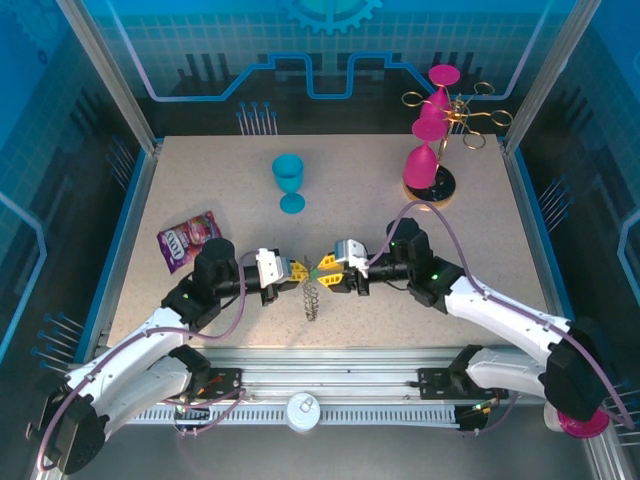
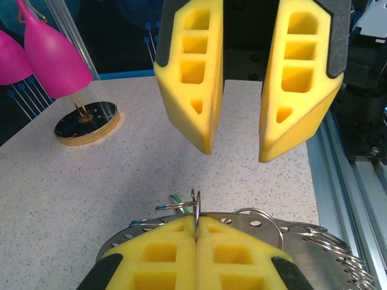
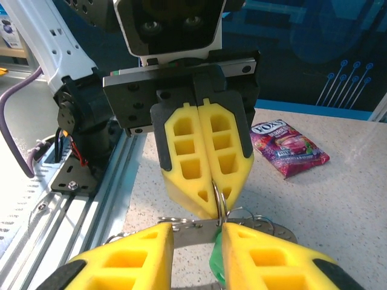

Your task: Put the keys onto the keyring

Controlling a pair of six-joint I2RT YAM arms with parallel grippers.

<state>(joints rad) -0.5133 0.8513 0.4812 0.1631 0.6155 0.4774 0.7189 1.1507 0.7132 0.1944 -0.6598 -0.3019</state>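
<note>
1. the left gripper [image 1: 297, 271] is clamping fully closed on a thin upright loop of the keyring [image 1: 312, 300], which is hanging from its fingertips down toward the bench [image 1: 450, 230].
2. the right gripper [image 1: 327, 268] is facing it tip to tip, its jaws standing moderately apart, with bare bench showing through the gap in the left wrist view.
3. the keys [image 3: 216, 269] are sitting at the pinched loop, their green tag [image 2: 175, 197] lying against the inner face of one right finger; whether that finger is pressing on it cannot be told.
4. a blue goblet [image 1: 289, 180], a snack packet [image 1: 188, 238] and a gold rack [image 1: 432, 188] carrying pink goblets [image 1: 421, 162] are standing well apart from both grippers.
</note>
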